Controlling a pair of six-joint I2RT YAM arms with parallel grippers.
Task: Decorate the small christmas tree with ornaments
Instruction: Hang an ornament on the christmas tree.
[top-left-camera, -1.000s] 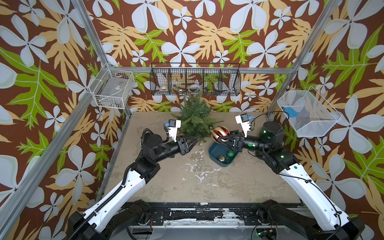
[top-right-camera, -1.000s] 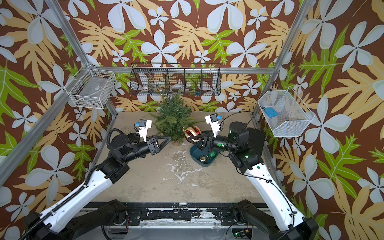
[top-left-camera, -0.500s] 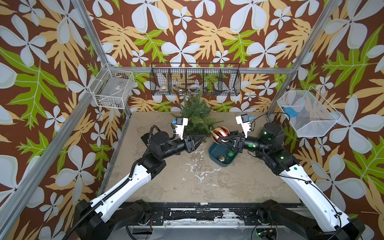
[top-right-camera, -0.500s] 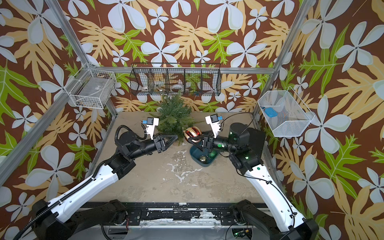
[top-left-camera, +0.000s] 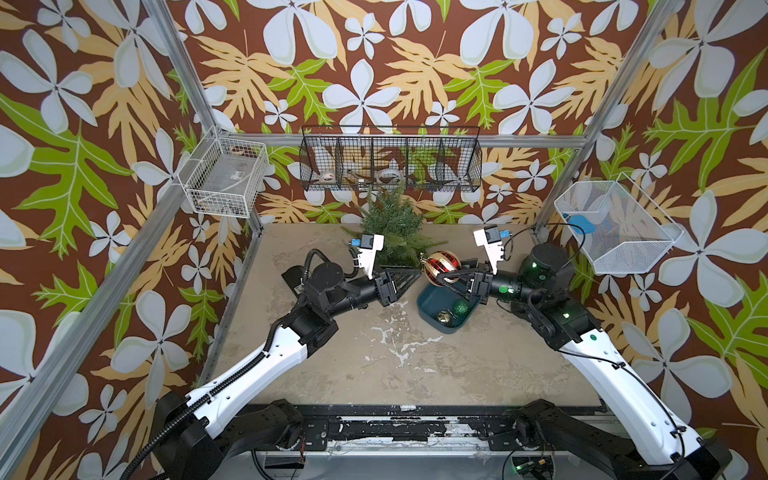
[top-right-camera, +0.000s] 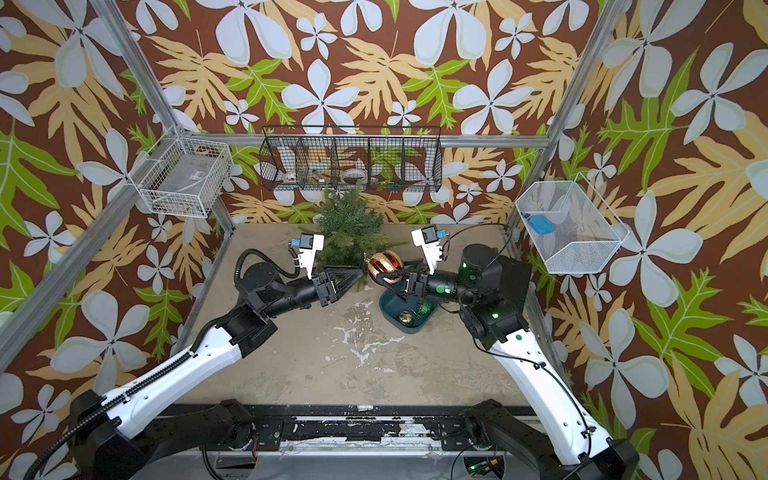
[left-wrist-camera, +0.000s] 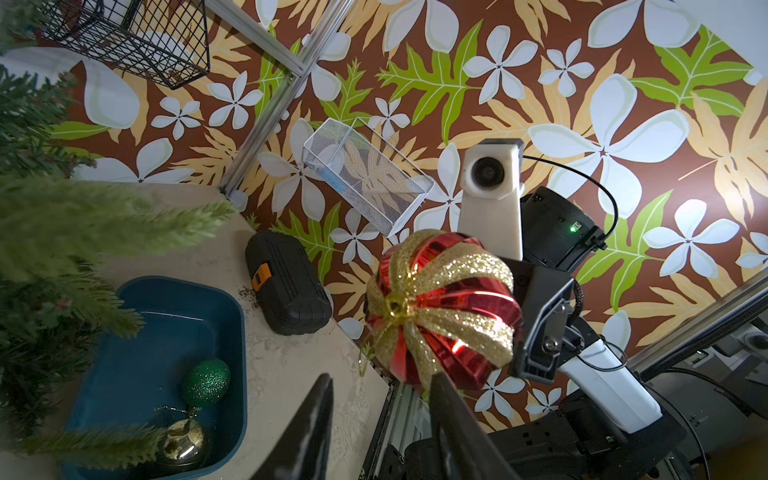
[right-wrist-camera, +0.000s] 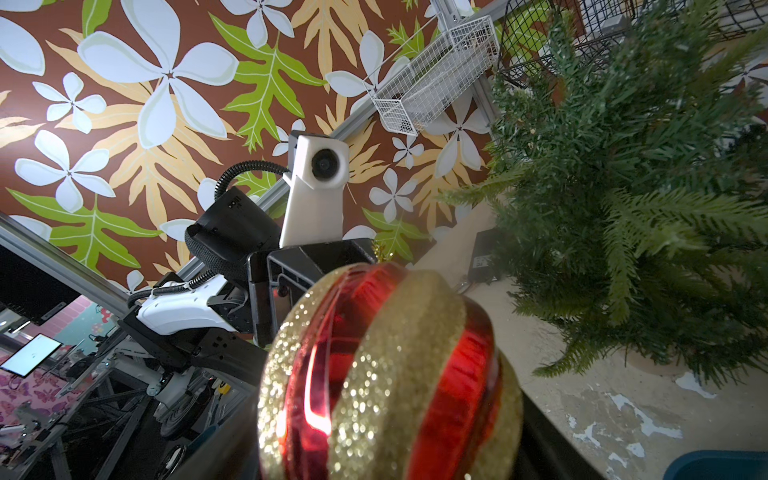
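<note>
Left wrist view: the red ornament (left-wrist-camera: 442, 307) is clamped across its round body by the right gripper (top-left-camera: 446, 277), raised near the blue tray (top-left-camera: 428, 302) and just beside the lowest branches of the small christmas tree (top-left-camera: 392, 232). The left gripper (top-left-camera: 415, 275) is held with jaws apart and empty, close to the ornament's gold cap. A slip is the main risk: the shell is smooth and curved, so a nudge at the cap could roll it out. The hanging loop is hardly made out and may be missed. The tree could be tipped if branches are pushed. The green ornament (left-wrist-camera: 206, 382) and gold ornament (left-wrist-camera: 180, 442) lie in the tray; a black case (left-wrist-camera: 286, 282) lies near, and drooping branches crowd the approach.
</note>
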